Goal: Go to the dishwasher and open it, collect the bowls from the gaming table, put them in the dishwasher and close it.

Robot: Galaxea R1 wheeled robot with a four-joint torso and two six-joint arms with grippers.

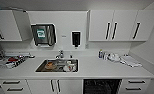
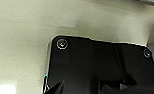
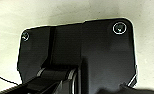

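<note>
Dark dishwasher (under counter)

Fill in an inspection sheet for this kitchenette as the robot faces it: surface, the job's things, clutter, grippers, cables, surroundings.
Surface: white countertop with a steel sink set into it and a tap behind.
Job's things: dishwasher under the counter, right of the sink, showing a dark opening; bowls nothing seen.
Clutter: dishes in the sink; a dish rack with items at the left; bottles and cloths at the right.
Grippers: fingers cannot be made out in the wrist views.
Cables: a thin dark line crosses the pale floor in the right wrist view.
Surroundings: white wall cabinets with black handles, a paper towel dispenser, a soap dispenser.
</note>
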